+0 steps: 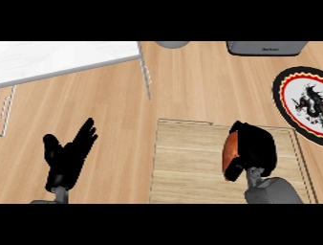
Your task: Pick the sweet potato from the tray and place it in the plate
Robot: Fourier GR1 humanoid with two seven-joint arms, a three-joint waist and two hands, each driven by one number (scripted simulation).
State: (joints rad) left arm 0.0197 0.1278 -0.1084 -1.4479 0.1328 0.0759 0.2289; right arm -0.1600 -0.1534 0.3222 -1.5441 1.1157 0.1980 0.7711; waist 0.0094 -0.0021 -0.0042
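Right hand (254, 146) curled round sweet potato (230, 158) over tray (185, 162), lower right; left hand (67, 155) open, resting lower left, holding nothing.

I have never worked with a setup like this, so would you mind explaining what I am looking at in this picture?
This is the view from a humanoid robot's head, looking steeply down at a wooden counter. The two black shapes at the bottom are its hands on grey forearms. The left hand is open, fingers up, resting and holding nothing. The right hand is curled round an orange-brown sweet potato, over a light wooden tray. To the right lies a round plate with a red and black rim and a dragon design, where the sweet potato should go. A white metal-framed surface sits at the upper left.
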